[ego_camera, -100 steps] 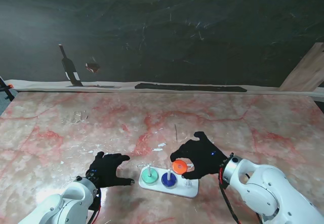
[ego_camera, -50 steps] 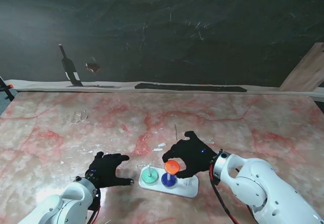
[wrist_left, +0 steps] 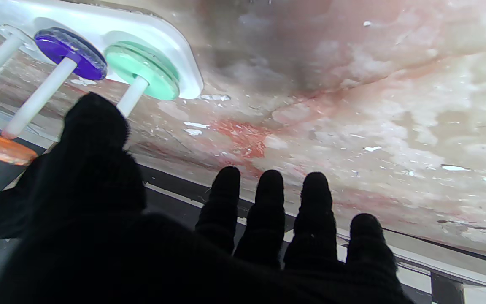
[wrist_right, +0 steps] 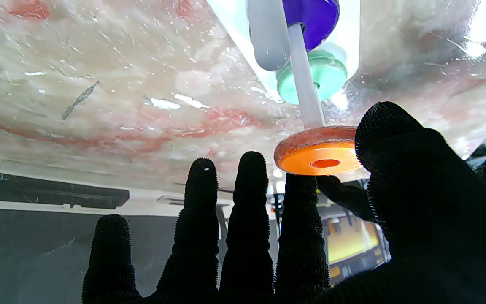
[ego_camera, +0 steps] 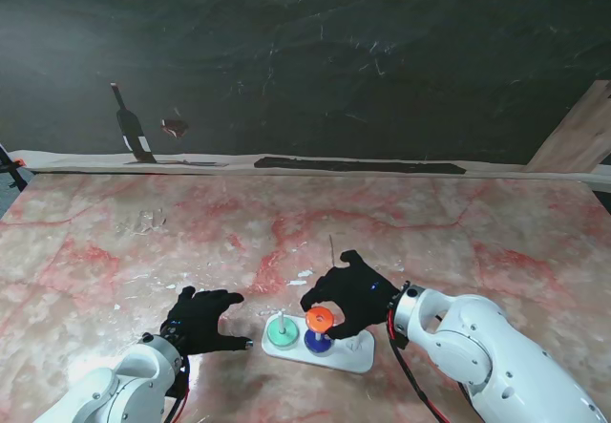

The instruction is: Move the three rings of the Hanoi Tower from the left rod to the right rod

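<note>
The white base (ego_camera: 355,355) carries three rods. A green ring (ego_camera: 281,330) lies at the foot of the left rod and a blue ring (ego_camera: 318,342) at the foot of the middle rod. My right hand (ego_camera: 351,294) is shut on the orange ring (ego_camera: 319,319), pinched between thumb and forefinger just over the tip of the middle rod. The right wrist view shows the orange ring (wrist_right: 319,152) at that rod's tip (wrist_right: 308,101), with the blue ring (wrist_right: 314,14) and the green ring (wrist_right: 312,80) beyond. My left hand (ego_camera: 202,318) rests open to the left of the base, holding nothing.
The pink marbled table (ego_camera: 458,232) stretches away from me to a dark wall. A dark strip (ego_camera: 358,165) lies along the far edge. A wooden board (ego_camera: 582,137) leans at the far right. White flecks (ego_camera: 301,275) dot the table beyond the base.
My right hand has carried the orange ring leftward, from over the right rod to over the middle rod, and a little lower. The left hand has not moved.
</note>
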`<state>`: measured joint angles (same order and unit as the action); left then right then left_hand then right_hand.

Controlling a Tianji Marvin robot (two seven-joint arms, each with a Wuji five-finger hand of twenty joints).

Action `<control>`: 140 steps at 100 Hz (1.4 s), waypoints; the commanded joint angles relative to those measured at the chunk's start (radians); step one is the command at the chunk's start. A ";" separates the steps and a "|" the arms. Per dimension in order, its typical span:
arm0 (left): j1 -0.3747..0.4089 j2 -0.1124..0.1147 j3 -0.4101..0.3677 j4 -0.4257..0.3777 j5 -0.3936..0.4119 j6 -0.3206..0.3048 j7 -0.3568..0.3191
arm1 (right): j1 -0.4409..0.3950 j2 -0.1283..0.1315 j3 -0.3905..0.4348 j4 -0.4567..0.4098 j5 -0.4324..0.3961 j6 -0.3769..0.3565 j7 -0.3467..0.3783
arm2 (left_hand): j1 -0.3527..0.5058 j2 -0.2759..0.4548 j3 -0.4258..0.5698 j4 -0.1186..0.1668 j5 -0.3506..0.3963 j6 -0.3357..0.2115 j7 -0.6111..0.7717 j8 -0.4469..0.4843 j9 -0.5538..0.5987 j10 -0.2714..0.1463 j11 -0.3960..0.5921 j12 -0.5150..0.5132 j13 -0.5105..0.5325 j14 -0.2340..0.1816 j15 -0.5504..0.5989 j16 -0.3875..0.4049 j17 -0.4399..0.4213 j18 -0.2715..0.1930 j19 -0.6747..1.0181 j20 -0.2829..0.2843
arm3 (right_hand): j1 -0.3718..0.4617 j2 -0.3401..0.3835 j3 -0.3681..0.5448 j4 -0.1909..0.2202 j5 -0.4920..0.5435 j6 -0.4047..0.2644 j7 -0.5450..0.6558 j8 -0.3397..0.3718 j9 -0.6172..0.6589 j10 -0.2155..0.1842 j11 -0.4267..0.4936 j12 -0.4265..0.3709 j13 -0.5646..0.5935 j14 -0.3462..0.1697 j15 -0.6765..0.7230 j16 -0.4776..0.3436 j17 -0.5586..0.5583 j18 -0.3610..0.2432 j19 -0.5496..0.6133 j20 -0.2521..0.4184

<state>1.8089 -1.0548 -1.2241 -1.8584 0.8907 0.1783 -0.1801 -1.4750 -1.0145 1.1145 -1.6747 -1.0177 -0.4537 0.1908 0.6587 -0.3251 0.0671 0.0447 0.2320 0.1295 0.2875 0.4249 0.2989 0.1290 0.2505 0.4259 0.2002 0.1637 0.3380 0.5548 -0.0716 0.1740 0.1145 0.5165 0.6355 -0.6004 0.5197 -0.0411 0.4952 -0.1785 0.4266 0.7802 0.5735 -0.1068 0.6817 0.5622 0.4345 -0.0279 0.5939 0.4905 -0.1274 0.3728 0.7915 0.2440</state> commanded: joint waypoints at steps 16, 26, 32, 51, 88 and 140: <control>0.003 0.001 0.002 -0.004 -0.002 0.002 -0.002 | 0.004 0.004 -0.011 0.011 -0.016 -0.005 0.000 | 0.011 -0.016 -0.018 0.033 0.023 0.004 0.001 -0.001 0.017 0.010 0.005 0.004 0.021 0.015 0.011 0.011 -0.013 0.010 0.004 0.015 | 0.039 0.035 0.034 0.032 -0.003 -0.022 0.013 0.032 -0.012 -0.008 -0.011 0.006 0.001 -0.004 -0.004 0.003 -0.015 0.022 0.032 -0.007; 0.000 0.001 0.005 -0.002 -0.002 0.000 -0.004 | 0.008 0.005 -0.017 0.015 -0.021 -0.002 -0.002 | 0.010 -0.016 -0.018 0.033 0.022 0.004 0.001 -0.001 0.016 0.011 0.005 0.004 0.020 0.016 0.010 0.010 -0.012 0.010 0.004 0.016 | 0.038 0.035 0.033 0.031 -0.003 -0.021 0.013 0.032 -0.013 -0.008 -0.011 0.006 0.000 -0.004 -0.004 0.003 -0.015 0.022 0.032 -0.008; -0.001 0.001 0.006 -0.002 -0.003 -0.001 -0.004 | 0.009 0.005 -0.020 0.016 -0.023 -0.001 -0.001 | 0.010 -0.016 -0.019 0.033 0.021 0.004 0.001 -0.001 0.016 0.010 0.005 0.004 0.020 0.015 0.010 0.011 -0.012 0.010 0.004 0.016 | 0.034 0.041 0.033 0.031 -0.004 -0.021 0.012 0.032 -0.015 -0.008 -0.011 0.006 -0.001 -0.004 -0.004 0.003 -0.015 0.021 0.032 -0.008; 0.002 0.001 0.003 -0.003 -0.002 0.000 -0.002 | 0.015 0.005 -0.028 0.019 -0.027 0.004 0.000 | 0.010 -0.016 -0.019 0.033 0.021 0.005 0.001 -0.001 0.016 0.010 0.005 0.004 0.020 0.014 0.011 0.011 -0.013 0.010 0.003 0.016 | 0.037 0.037 0.033 0.032 -0.005 -0.021 0.012 0.033 -0.016 -0.008 -0.011 0.006 -0.001 -0.004 -0.003 0.003 -0.015 0.021 0.031 -0.009; 0.005 0.001 0.000 -0.005 -0.002 0.001 -0.002 | 0.036 0.008 -0.053 0.032 -0.035 0.016 0.015 | 0.012 -0.016 -0.019 0.034 0.021 0.005 0.000 -0.001 0.016 0.011 0.004 0.004 0.020 0.016 0.011 0.011 -0.012 0.010 0.003 0.016 | 0.033 0.036 0.032 0.030 -0.011 -0.019 0.008 0.032 -0.024 -0.005 -0.013 0.005 -0.008 -0.003 -0.005 0.001 -0.015 0.021 0.031 -0.010; 0.003 0.001 0.001 -0.005 -0.002 0.004 -0.007 | 0.028 0.012 -0.055 0.008 -0.036 0.051 0.068 | 0.012 -0.017 -0.019 0.034 0.020 0.005 0.000 -0.001 0.015 0.011 0.004 0.004 0.022 0.019 0.011 0.011 -0.013 0.011 0.003 0.017 | -0.101 -0.051 0.092 0.013 -0.140 0.066 -0.146 -0.074 -0.221 0.076 -0.188 -0.147 -0.119 0.033 -0.195 -0.108 -0.025 0.033 -0.021 -0.011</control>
<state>1.8084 -1.0548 -1.2239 -1.8585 0.8898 0.1790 -0.1845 -1.4396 -1.0062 1.0600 -1.6580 -1.0484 -0.4057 0.2539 0.6597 -0.3251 0.0671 0.0447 0.2321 0.1298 0.2875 0.4249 0.2989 0.1290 0.2505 0.4259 0.2002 0.1644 0.3381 0.5550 -0.0716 0.1743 0.1145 0.5172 0.5823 -0.6189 0.5973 -0.0406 0.3971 -0.1456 0.3070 0.7309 0.3949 -0.0467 0.5100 0.4366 0.3441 -0.0023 0.4162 0.4034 -0.1384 0.3851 0.7919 0.2398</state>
